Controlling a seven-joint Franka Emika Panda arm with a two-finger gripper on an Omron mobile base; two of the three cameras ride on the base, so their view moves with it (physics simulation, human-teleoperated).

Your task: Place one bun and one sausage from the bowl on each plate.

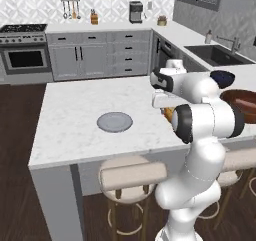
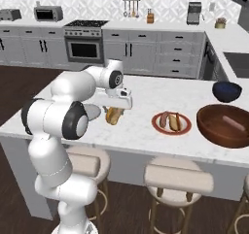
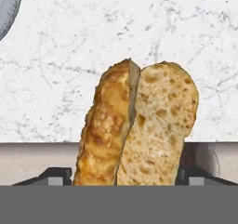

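A golden split bun (image 3: 135,125) hangs a little above the white marble counter, and my gripper (image 3: 125,174) is shut on it, one fingertip at each side. From the right base camera the bun (image 2: 114,115) sits under the hand, just right of the grey plate (image 2: 92,112), which the arm partly hides. The grey plate (image 1: 115,121) is bare. The red-rimmed plate (image 2: 155,123) carries a bun (image 2: 175,123) and a sausage (image 2: 164,119). The reddish-brown bowl (image 2: 214,126) stands at the right with a sausage (image 2: 234,124) in it.
A dark navy bowl (image 2: 226,91) stands behind the brown bowl. Padded stools (image 2: 177,177) line the counter's near edge. A sink (image 1: 215,54) lies on the far counter to the right.
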